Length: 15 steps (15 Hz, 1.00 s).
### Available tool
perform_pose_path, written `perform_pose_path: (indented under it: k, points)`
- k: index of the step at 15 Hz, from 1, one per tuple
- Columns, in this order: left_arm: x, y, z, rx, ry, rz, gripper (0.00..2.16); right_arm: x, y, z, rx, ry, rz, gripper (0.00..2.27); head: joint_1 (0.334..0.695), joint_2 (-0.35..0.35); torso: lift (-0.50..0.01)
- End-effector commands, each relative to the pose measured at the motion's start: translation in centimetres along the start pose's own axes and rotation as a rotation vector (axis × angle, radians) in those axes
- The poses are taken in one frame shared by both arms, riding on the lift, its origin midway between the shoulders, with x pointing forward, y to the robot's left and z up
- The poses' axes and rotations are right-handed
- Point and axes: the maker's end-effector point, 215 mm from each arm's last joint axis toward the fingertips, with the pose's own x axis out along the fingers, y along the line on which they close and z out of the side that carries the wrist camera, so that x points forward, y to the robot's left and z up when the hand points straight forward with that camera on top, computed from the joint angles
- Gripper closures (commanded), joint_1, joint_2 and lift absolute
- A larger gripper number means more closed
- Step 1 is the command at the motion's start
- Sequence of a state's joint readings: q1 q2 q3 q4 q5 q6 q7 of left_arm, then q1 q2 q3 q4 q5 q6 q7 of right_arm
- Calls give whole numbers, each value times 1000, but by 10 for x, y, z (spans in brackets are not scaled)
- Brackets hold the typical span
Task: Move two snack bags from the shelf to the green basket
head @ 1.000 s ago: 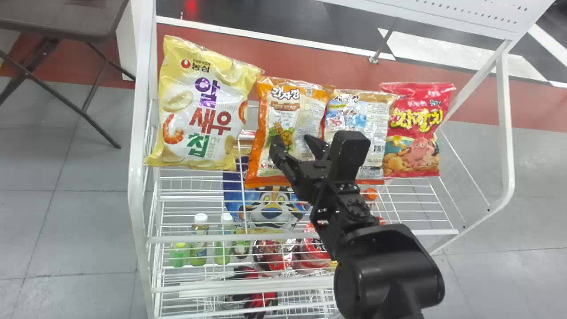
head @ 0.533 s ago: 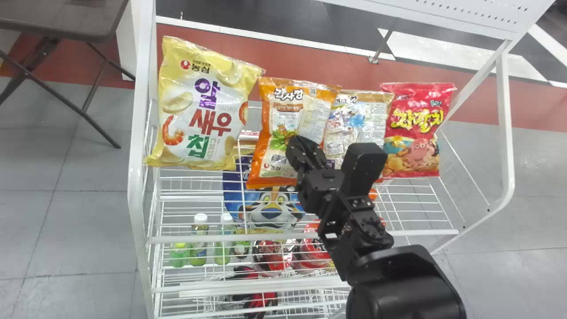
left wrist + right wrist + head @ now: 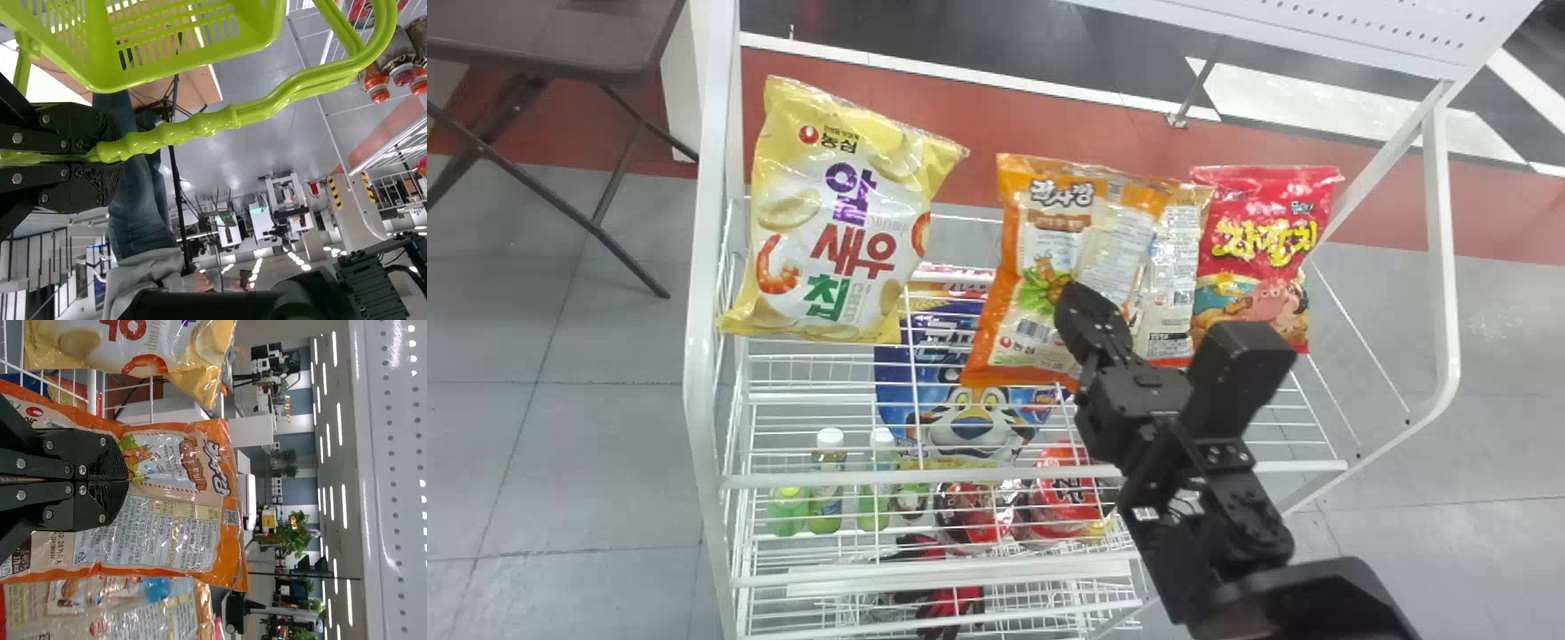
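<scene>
Orange bag (image 3: pixel 1087 258) shifted right, clear of yellow bag (image 3: pixel 840 218), right fingers (image 3: pixel 1080 307) apparently pinching; left fingers (image 3: pixel 110 152) clamp basket (image 3: pixel 190 67)

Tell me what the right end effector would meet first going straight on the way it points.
The orange snack bag, which the right end effector grips. Past it, the line looks free in the right wrist view, though depth there is unclear.

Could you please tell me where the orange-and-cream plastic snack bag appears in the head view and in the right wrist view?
Head view: the orange-and-cream plastic snack bag is in the upper middle.
Right wrist view: at the tips of the black two-fingered right end effector.
Shared landmark: the yellow plastic snack bag, beside it in both.
</scene>
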<state>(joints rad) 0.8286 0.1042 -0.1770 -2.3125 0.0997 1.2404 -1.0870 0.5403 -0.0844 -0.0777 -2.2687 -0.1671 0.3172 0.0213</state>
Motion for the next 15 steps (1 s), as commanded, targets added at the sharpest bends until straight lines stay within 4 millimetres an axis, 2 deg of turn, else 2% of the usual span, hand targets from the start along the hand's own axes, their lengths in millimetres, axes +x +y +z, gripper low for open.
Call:
perform_pose_path:
  k: [1,3,4,6,10,12,15]
  points:
    - [1,-2,-3,2,4,-4,2078,-27,-4,9,49,7,20,2250,695,-350,-16]
    - [3,-4,-3,8,4,-8,2078,-51,5,-8,101,112,72,2250,695,-350,-16]
    - [5,-3,-4,14,8,-1,2078,-60,11,-9,103,130,92,2250,695,-350,-16]
    - [8,-2,-5,18,13,4,2074,-84,30,-28,115,250,154,2250,695,-350,-16]
    - [8,-1,-2,25,6,11,2078,-139,56,-100,248,567,266,2250,695,-350,-16]
    - [5,-1,11,49,-9,21,2078,-171,67,-126,300,712,307,2250,695,-350,-16]
    - [-3,-11,32,88,-48,29,2078,-210,77,-151,311,878,337,2250,695,-350,-16]
